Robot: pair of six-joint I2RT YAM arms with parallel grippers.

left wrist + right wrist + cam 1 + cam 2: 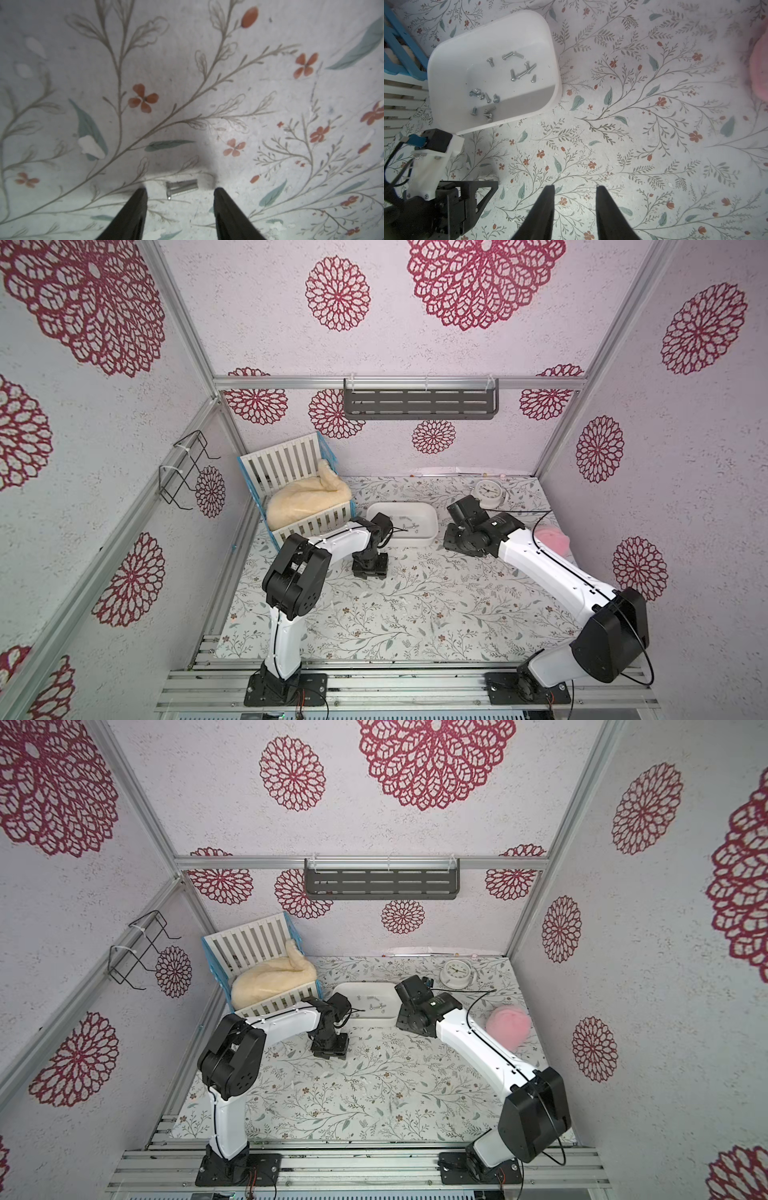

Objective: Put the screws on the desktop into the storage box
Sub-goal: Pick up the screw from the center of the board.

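On the desktop (187, 72), 1 screw (181, 189) lies untouched within the spread left gripper (180, 190); the right gripper (575, 187) gapes empty.

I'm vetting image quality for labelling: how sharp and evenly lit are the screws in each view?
Left wrist view: the short silver metal screw is sharp, soft grey shadow on the floral white desktop beside it. Right wrist view: boxed screws crisp, a shadow band crossing the white plastic storage box floor. Both top views: evenly lit, screws mere specks.
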